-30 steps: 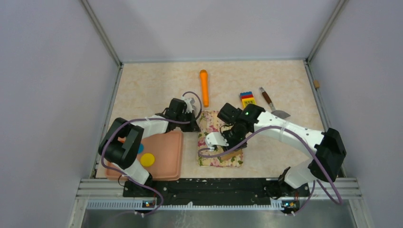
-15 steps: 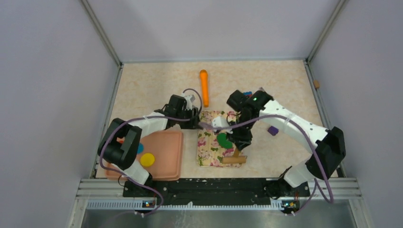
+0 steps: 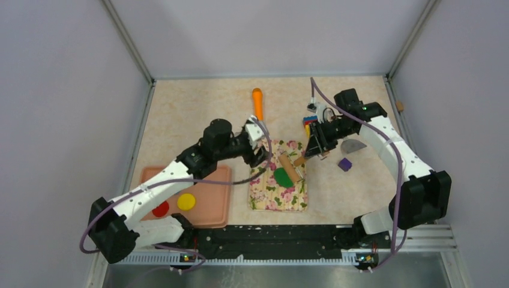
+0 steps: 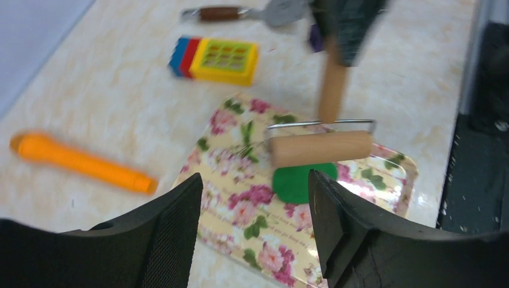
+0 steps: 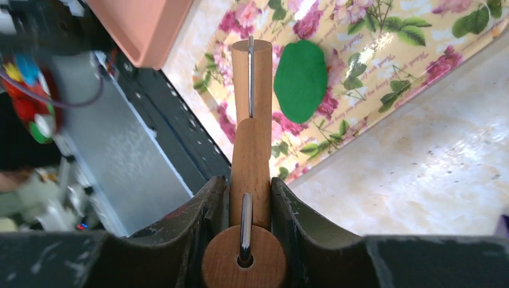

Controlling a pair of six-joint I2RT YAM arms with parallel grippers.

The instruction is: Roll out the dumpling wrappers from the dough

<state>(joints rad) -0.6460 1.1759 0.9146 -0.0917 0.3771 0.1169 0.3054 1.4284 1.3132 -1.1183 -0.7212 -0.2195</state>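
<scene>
top view with both wrist views. the dough (image 3: 282,177), a flattened dark green oval, lay about the middle of the floral mat (image 3: 267,195). the mat sat by the near edge of the counter (image 3: 192,114), roughly midway along it.

the right jaws were closed on the wooden handle of the roller (image 3: 289,166), one on each side of it, above the far right corner of the mat. the roller's barrel was held in the air above the mat, off the dough.

the left jaws stood wide apart with nothing between them, at the far left corner of the mat and apart from the roller. in the left wrist view the mat, dough and barrel showed through the gap.

two dumpling wrappers, a red disc (image 3: 160,209) and a yellow disc (image 3: 186,201), lay near each other without touching on the pink tray (image 3: 210,183). the tray stood just left of the mat, toward the near left corner of the counter.

an orange stick (image 3: 257,103) lay toward the far edge, about midway along it. to its right was a yellow, red and blue block (image 3: 311,123), partly hidden by the right arm. the grey blade of a spatula (image 3: 353,145) and a small purple piece (image 3: 344,164) lay right of the mat, apart from it.
</scene>
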